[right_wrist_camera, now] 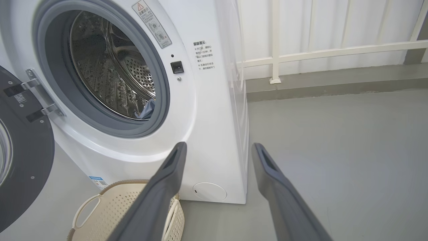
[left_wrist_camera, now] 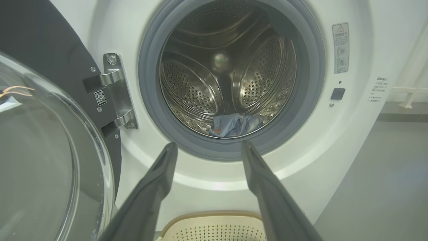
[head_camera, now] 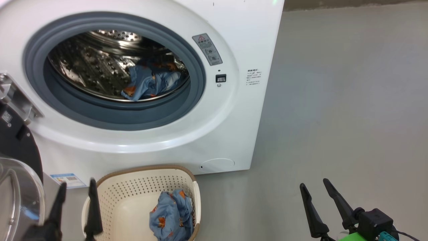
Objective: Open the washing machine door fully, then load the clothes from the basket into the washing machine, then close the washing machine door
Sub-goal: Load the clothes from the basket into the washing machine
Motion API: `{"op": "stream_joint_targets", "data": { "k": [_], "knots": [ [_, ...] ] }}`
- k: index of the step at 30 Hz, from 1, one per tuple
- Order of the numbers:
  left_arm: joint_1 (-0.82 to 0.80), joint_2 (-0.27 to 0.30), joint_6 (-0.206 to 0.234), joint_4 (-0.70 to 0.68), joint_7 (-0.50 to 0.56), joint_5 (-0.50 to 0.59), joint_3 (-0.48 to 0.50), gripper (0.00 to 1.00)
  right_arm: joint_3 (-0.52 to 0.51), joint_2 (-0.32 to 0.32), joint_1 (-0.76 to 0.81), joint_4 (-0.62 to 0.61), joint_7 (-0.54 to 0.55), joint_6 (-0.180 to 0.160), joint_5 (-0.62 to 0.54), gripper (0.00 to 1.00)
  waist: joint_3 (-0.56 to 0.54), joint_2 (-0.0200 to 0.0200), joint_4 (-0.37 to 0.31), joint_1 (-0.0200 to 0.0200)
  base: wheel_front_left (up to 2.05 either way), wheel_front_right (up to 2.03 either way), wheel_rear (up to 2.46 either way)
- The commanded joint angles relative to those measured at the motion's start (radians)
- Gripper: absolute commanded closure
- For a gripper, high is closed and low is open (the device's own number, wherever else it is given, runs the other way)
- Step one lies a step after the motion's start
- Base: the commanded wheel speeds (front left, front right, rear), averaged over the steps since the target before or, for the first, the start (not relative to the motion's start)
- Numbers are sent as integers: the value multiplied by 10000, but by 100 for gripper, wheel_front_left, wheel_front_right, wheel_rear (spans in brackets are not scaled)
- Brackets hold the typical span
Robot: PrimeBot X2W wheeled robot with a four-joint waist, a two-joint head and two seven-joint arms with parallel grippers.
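Door (head_camera: 18, 147): swung wide on its hinge to the left of the washer (head_camera: 234, 117), black rim and glass bowl facing outward; the opening step looks done.
Clothes in drum (head_camera: 150, 82): one light blue garment with orange prints lies low at the front of the steel drum (head_camera: 100, 63), just behind the grey gasket (head_camera: 197, 80).
Clothes in basket (head_camera: 172, 214): one more blue printed piece, bunched against the right wall.
Basket (head_camera: 127, 197): on the floor, right against the washer's front, below the opening.
Progress: about halfway by my reading; loading is partly done.
Left to do: lift the last piece into the drum, then shut the door.
Left fingers (head_camera: 93, 207): spread apart and empty, above the basket's left end and pointing at the drum.
Right fingers (head_camera: 311, 211): spread apart and empty, over bare floor, well off to the right of the washer.
Warning sticker (head_camera: 207, 49): grey strip with a red triangle at the opening's upper right; its small print is not readable.
Printed notice (right_wrist_camera: 204, 55): a few lines of Chinese characters near the front's right edge, too small to read with certainty.
Blue label (head_camera: 68, 179): low on the front at the left, print too small to read.
Door sticker (left_wrist_camera: 100, 97): a QR code beside the hinge.
Brand: none that I can read.
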Motion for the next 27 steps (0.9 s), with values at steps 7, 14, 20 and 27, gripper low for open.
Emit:
{"op": "stream_joint_targets", "data": {
  "k": [7, 14, 20, 27],
  "knots": [
    [841, -162, 198, -676, -53, 363, 394, 0, 122, -22, 60, -311, -49, 14, -184, 0, -244, -1, -3, 0, 0, 0, 0],
    [1351, -429, 183, -760, -53, 450, 430, 0, 38, -22, 184, -311, -49, 14, -240, 0, -439, -1, 67, 0, 0, 0, 0],
    [1552, -556, 169, -795, -53, 531, 462, 0, 82, -22, 220, -324, -49, 14, -286, 0, -488, -1, 72, 0, 0, 0, 0],
    [1658, -668, 179, -854, -53, 501, 529, 0, 117, -22, 206, -365, -49, 14, -289, 0, -404, -1, 57, 0, 0, 0, 0]
  ]
}}
